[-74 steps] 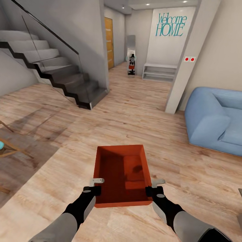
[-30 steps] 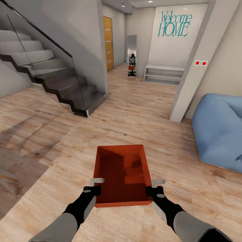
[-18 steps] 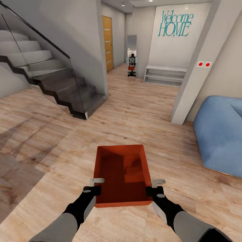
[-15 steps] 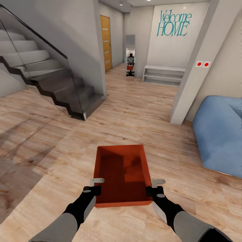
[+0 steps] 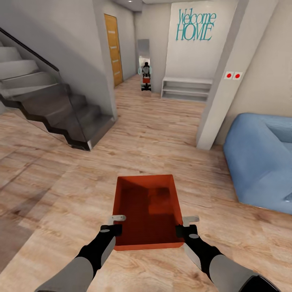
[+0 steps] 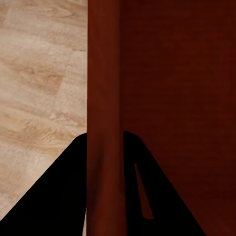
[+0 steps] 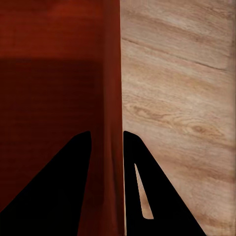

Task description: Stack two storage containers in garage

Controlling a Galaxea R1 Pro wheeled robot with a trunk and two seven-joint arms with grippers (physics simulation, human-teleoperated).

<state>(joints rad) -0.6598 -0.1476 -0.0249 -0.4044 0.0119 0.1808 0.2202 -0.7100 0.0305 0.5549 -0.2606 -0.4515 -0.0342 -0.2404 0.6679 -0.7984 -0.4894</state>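
Orange-red container sits low centre in the head view, held clear above the wood-plank floor, open side up, nothing visible inside. Left gripper is clamped on the container's left wall near the close corner; the left wrist view shows its fingers pinching that thin wall from both sides. Right gripper is likewise closed on the right wall, one finger on each face. At 10 o'clock stands a grey staircase. At 12 o'clock a corridor leads past an oak door to a white shelf under "Welcome HOME" lettering. At 3 o'clock lies a blue sofa, beside a pillar.
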